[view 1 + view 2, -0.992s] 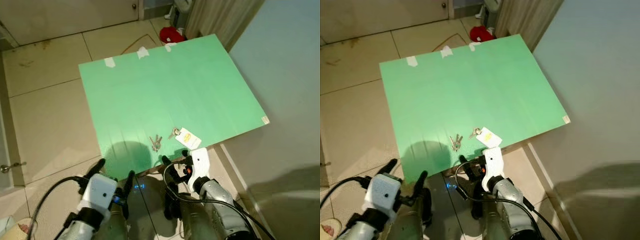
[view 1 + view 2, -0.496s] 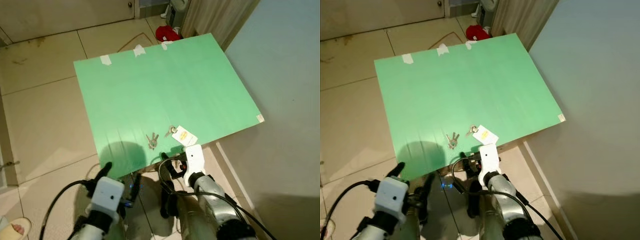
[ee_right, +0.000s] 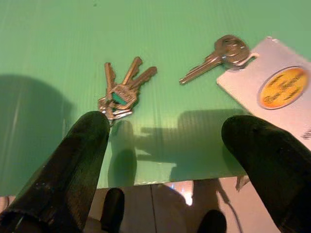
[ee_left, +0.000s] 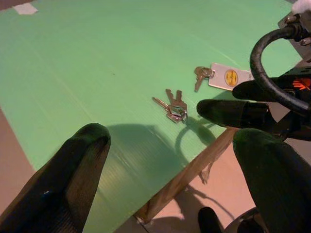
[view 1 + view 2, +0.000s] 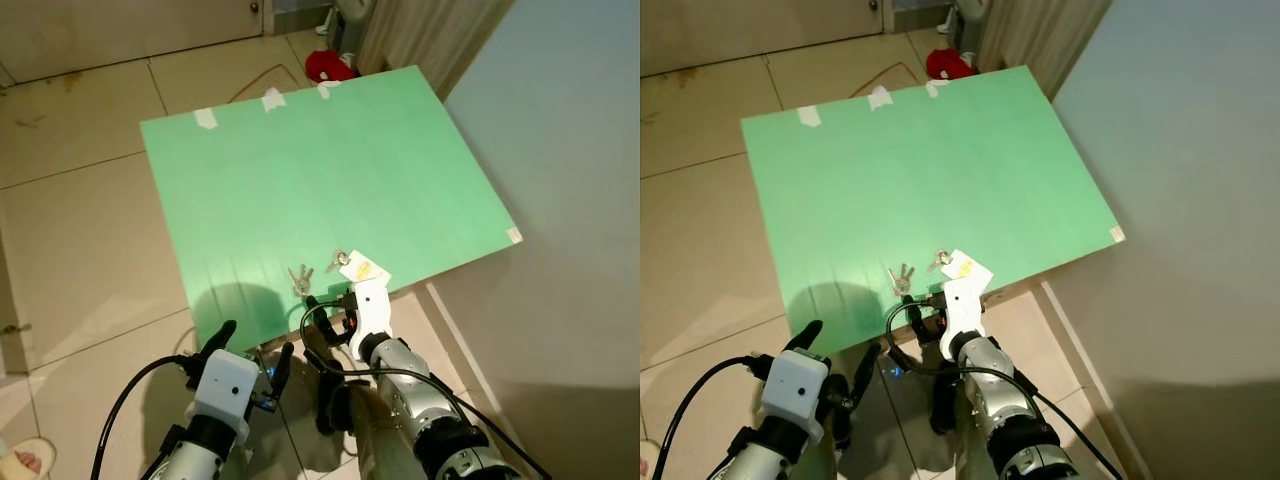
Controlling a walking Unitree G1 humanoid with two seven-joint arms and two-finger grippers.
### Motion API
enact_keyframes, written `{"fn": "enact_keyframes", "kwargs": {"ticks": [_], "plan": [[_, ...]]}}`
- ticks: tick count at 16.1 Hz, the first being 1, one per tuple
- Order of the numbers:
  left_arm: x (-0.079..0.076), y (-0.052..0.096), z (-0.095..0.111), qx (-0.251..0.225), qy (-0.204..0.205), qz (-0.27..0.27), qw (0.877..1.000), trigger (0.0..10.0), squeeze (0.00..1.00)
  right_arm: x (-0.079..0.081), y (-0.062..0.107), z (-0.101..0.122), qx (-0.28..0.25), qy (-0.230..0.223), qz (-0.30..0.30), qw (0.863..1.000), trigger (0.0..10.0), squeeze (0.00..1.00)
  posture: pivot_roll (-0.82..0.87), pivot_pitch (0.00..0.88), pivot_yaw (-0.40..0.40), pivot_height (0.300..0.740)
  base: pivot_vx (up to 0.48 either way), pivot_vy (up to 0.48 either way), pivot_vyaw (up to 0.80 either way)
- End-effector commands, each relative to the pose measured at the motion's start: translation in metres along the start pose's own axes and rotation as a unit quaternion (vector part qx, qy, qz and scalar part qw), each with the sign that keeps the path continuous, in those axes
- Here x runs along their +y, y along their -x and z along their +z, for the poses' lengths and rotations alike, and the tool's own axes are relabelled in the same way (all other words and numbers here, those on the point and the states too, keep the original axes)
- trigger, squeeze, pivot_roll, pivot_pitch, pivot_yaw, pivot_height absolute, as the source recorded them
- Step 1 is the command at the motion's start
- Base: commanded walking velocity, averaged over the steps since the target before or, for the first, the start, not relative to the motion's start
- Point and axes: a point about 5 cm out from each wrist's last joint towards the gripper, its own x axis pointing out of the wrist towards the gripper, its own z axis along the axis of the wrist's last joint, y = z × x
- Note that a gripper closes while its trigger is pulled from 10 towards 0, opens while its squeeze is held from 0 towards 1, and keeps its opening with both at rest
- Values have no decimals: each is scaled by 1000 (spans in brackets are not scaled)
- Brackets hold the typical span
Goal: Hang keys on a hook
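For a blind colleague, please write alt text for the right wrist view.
The right gripper, fingers open, hovers at the near edge of a green board, beside a bunch of keys. A single key on a white tag lies nearby.

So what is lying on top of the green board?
On the green board: a bunch of keys, a single key with a white tag, and tape strips at its far edge. What is underneath stays hidden.
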Motion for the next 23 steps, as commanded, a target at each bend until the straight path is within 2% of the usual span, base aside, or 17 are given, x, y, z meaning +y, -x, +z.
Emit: {"fn": "enact_keyframes", "kwargs": {"ticks": [1,4,6,9,12,14,15,16,17,21,23], "plan": [[-6,5,-6,15,2,-4,1000,10000,0,0,6,-15,22,-14,-3,1000,10000,0,341,354,-191,740,0,0,0],[-5,9,-7,18,0,3,1000,10000,0,15,5,-19,23,-17,17,999,10000,0,352,366,-192,740,0,0,0],[-5,10,-7,19,0,5,1000,10000,0,20,4,-21,26,0,23,999,10000,0,354,374,-191,740,0,0,0],[-7,11,-7,19,-1,6,1000,10000,0,25,3,-22,28,13,34,999,10000,0,358,385,-194,740,0,0,0],[-4,12,-8,21,-4,10,1000,10000,0,21,2,-21,30,19,29,999,10000,0,354,389,-197,740,0,0,0],[-4,12,-9,22,-6,10,1000,10000,0,12,1,-19,35,10,1,999,10000,0,351,390,-195,740,0,0,0],[-3,10,-9,21,-7,11,1000,10000,0,1,1,-18,40,-2,-28,999,10000,0,351,389,-194,740,0,0,0],[-2,9,-9,20,-7,11,1000,10000,0,-20,2,-15,46,-19,-81,995,10000,0,351,389,-194,740,0,0,0],[-2,9,-9,20,-8,11,1000,10000,0,-27,3,-14,48,-25,-97,994,10000,0,345,387,-192,740,0,0,0],[-1,7,-9,18,-11,9,1000,10000,0,-50,9,-13,55,-30,-145,987,10000,0,339,384,-187,740,0,0,0],[0,6,-9,17,-12,8,1000,10000,0,-53,10,-14,59,-27,-150,986,10000,0,339,384,-187,740,0,0,0]]}}
